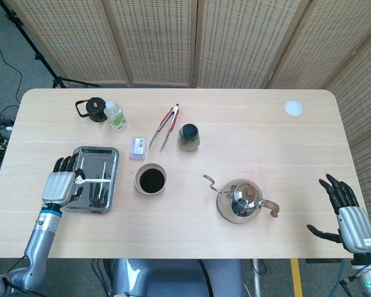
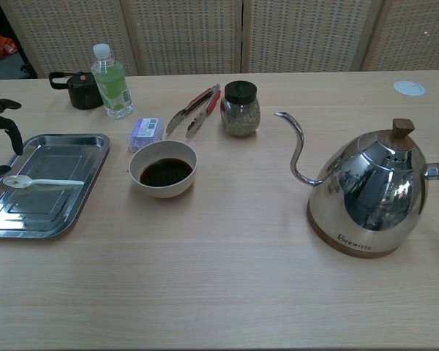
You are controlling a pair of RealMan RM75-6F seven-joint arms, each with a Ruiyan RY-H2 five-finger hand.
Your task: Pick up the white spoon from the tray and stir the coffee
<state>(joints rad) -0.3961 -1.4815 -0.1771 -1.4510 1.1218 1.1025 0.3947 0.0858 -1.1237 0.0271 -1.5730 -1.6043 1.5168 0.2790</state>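
The white spoon (image 2: 40, 181) lies across the steel tray (image 2: 80, 194) at the table's left, its bowl pointing left. From overhead the spoon (image 1: 98, 180) shows only its handle, the bowl end hidden under my left hand (image 1: 62, 182). That hand hovers open over the tray's left part, fingers spread; in the chest view its dark fingers (image 2: 7, 128) enter at the left edge just above the spoon. The cup of coffee (image 1: 151, 179) stands right of the tray (image 1: 108, 185). My right hand (image 1: 346, 213) is open over the table's front right corner.
A steel gooseneck kettle (image 1: 241, 201) stands right of the cup. Behind are a purple packet (image 1: 138, 146), red tongs (image 1: 165, 125), a dark-lidded jar (image 1: 188, 137), a green-labelled bottle (image 1: 115, 116) and a black mug (image 1: 93, 109). A white disc (image 1: 293, 108) lies far right.
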